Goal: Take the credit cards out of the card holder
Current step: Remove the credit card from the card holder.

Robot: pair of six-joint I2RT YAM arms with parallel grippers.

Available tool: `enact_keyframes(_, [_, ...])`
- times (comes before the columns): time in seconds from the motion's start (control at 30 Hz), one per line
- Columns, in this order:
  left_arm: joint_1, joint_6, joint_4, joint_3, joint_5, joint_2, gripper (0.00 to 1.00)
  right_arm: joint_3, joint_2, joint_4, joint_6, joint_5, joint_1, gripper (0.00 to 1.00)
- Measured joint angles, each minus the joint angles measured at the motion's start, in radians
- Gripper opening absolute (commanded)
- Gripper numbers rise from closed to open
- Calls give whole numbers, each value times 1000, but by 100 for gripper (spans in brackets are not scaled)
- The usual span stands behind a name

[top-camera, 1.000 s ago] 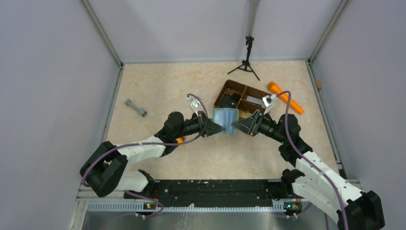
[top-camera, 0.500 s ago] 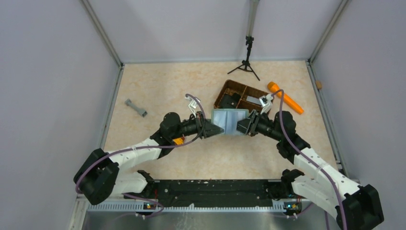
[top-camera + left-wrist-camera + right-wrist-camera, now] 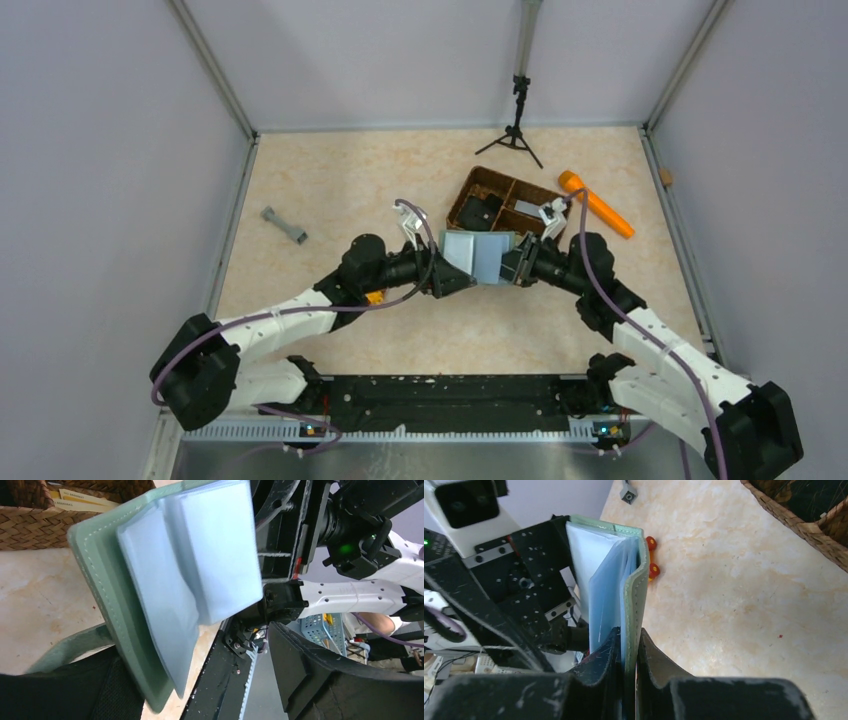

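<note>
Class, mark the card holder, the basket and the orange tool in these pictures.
card holder (image 3: 478, 257), top view, its open inner face.
basket (image 3: 464, 194), top view, its left rim.
orange tool (image 3: 598, 212), top view, the middle of its shaft.

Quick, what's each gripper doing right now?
Left gripper: open.
Right gripper: closed on the card holder.

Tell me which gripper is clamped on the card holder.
The right gripper: its fingers pinch the card holder's green cover, while the left gripper stands wide open.
</note>
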Motion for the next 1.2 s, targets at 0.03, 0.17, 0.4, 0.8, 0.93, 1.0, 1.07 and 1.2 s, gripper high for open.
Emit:
enact_keyframes(0.03, [-9, 11, -22, 12, -14, 0, 86, 1, 7, 0, 0, 8, 9, 0])
enact_keyframes(0.17, [-41, 50, -96, 78, -50, 11, 92, 45, 64, -59, -23, 103, 87, 0])
enact_keyframes(0.4, [-62, 103, -168, 135, -112, 60, 91, 165, 159, -191, -81, 307, 198, 0])
enact_keyframes(0.8, [-108, 203, -352, 204, -216, 76, 81, 165, 167, -211, -82, 325, 208, 0])
enact_keyframes(0.93, [-127, 240, -447, 262, -261, 98, 78, 165, 167, -213, -85, 336, 207, 0])
enact_keyframes(1.0, [-139, 253, -489, 284, -295, 118, 74, 170, 167, -209, -83, 331, 208, 0])
enact_keyframes(1.07, [-149, 259, -523, 303, -334, 140, 66, 178, 167, -207, -86, 327, 208, 0])
enact_keyframes(1.2, [-167, 267, -600, 343, -409, 161, 39, 180, 167, -207, -93, 339, 208, 0])
